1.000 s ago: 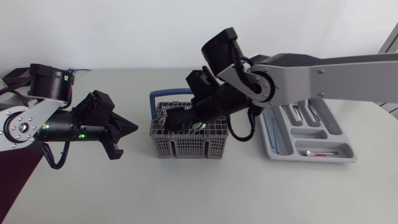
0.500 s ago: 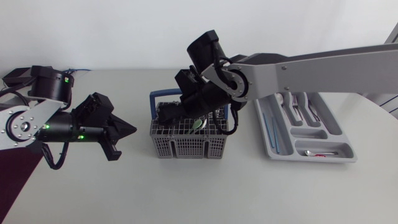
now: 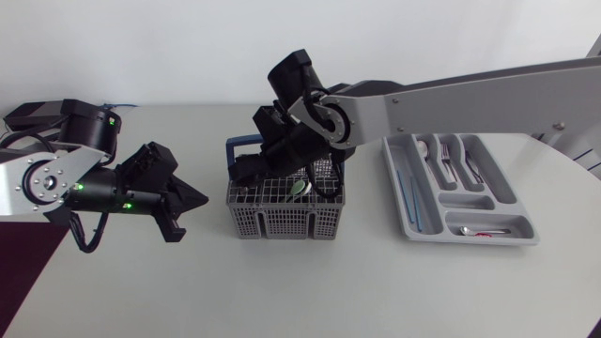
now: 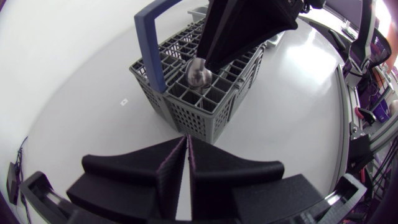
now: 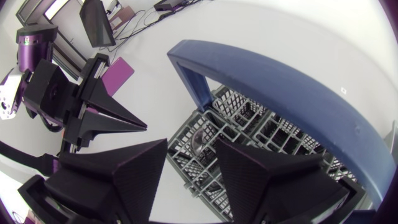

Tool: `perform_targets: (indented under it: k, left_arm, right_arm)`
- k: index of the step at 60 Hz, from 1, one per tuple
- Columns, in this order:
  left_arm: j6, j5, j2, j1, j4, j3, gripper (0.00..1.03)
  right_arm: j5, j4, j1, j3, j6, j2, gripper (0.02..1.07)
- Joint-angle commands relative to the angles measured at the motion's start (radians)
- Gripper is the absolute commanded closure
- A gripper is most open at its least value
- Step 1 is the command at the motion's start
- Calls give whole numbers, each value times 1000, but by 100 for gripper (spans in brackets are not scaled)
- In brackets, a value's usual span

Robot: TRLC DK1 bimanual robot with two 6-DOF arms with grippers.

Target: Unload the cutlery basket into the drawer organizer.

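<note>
The right claw [image 5: 191, 149] hangs spread open over the basket [image 3: 282, 218], a grey grid box with a blue handle, standing mid-desk [image 3: 376, 282]. The left claw [image 4: 188, 140], clenched and empty, points at it. The grey organizer tray [image 3: 402, 223] lies beside the basket.

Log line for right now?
right fingers: open, over cutlery basket | left fingers: shut, empty, apart from basket | drawer organizer: holds some cutlery

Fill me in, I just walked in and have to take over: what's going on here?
The right gripper hangs open over the cutlery basket, above a utensil standing in it, with nothing gripped. The left gripper is shut and empty, beside the basket. The drawer organizer, on the basket's other side, already holds some cutlery.
</note>
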Motion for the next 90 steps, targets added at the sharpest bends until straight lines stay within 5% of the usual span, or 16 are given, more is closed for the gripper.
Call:
perform_targets:
  k: [1,71,90]
  left_arm:
    - [18,9,27,-6,-7,30,84]
    - [16,3,25,-29,-22,44,84]
    - [13,3,25,-35,-22,46,84]
  right_arm:
    - [0,-25,10,34,1,41,57]
    - [38,69,28,-3,38,67,95]
    - [34,92,28,-67,38,-8,96]
